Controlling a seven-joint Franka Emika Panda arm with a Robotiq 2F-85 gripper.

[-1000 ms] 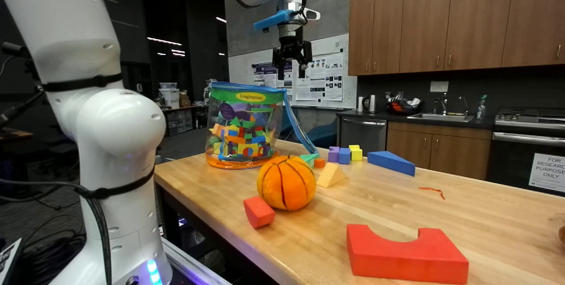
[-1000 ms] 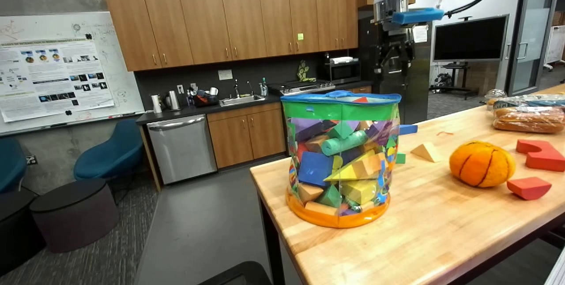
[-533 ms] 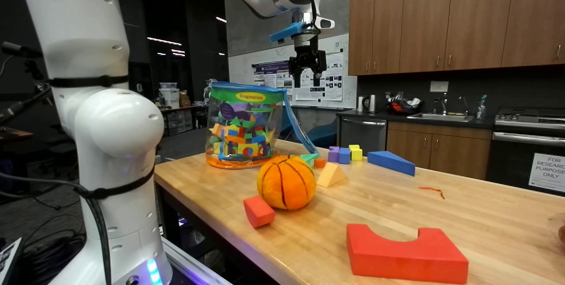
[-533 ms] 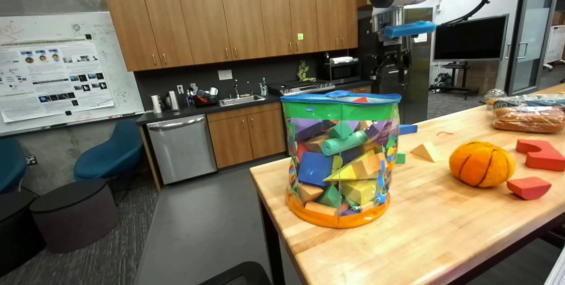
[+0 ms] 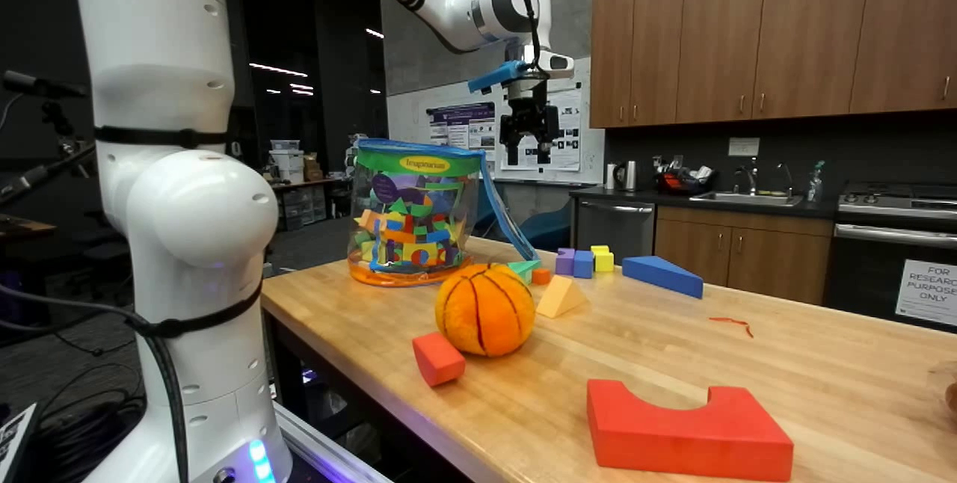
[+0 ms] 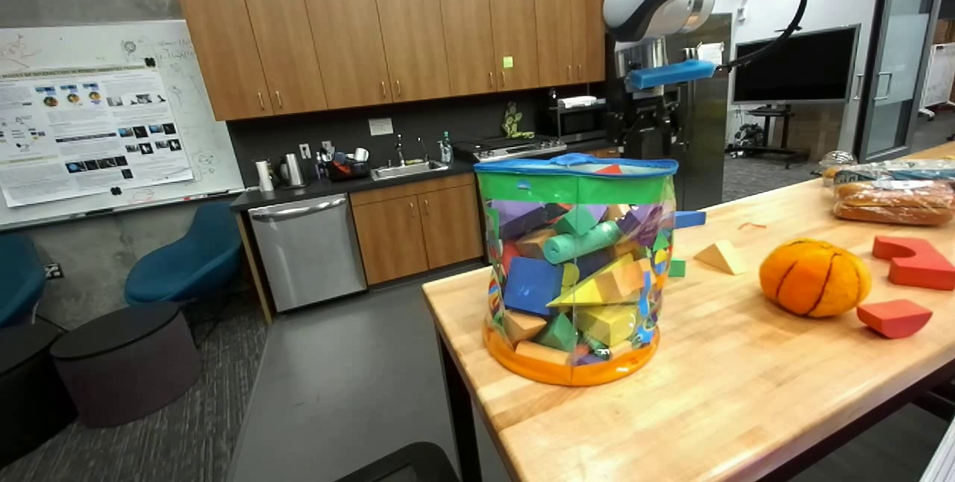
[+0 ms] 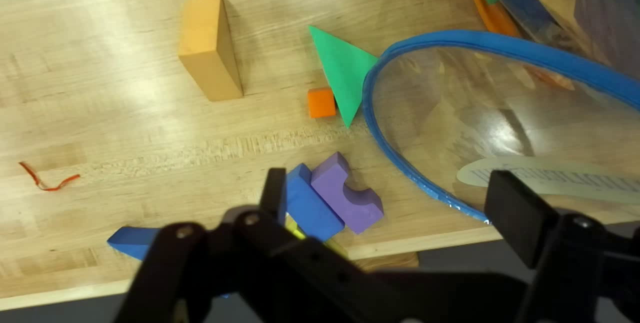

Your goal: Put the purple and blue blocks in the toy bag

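The purple block (image 5: pixel 565 262), with a rounded notch, and the blue block (image 5: pixel 584 265) lie side by side on the table near its far edge. In the wrist view the purple block (image 7: pixel 345 195) touches or nearly touches the blue block (image 7: pixel 314 209). The see-through toy bag (image 5: pixel 381 161) stands at the table's end, full of blocks; its rim shows in an exterior view (image 6: pixel 537 187). Its blue-edged clear lid (image 7: pixel 425 41) hangs open beside the blocks. My gripper (image 5: pixel 528 158) is open and empty, high above the blocks; the wrist view shows its fingers (image 7: pixel 387 193) wide apart.
Yellow blocks (image 5: pixel 602 259) touch the blue block. A green triangle (image 7: pixel 345 70), small orange cube (image 7: pixel 321 103), tan wedge (image 7: pixel 210 48) and long blue wedge (image 5: pixel 662 276) lie nearby. An orange ball (image 5: pixel 486 309) and red blocks (image 5: pixel 688 438) are farther off.
The arm has moved down in both exterior views, with the gripper coming lower and shifting over toward the blocks. The blocks and bag have not moved.
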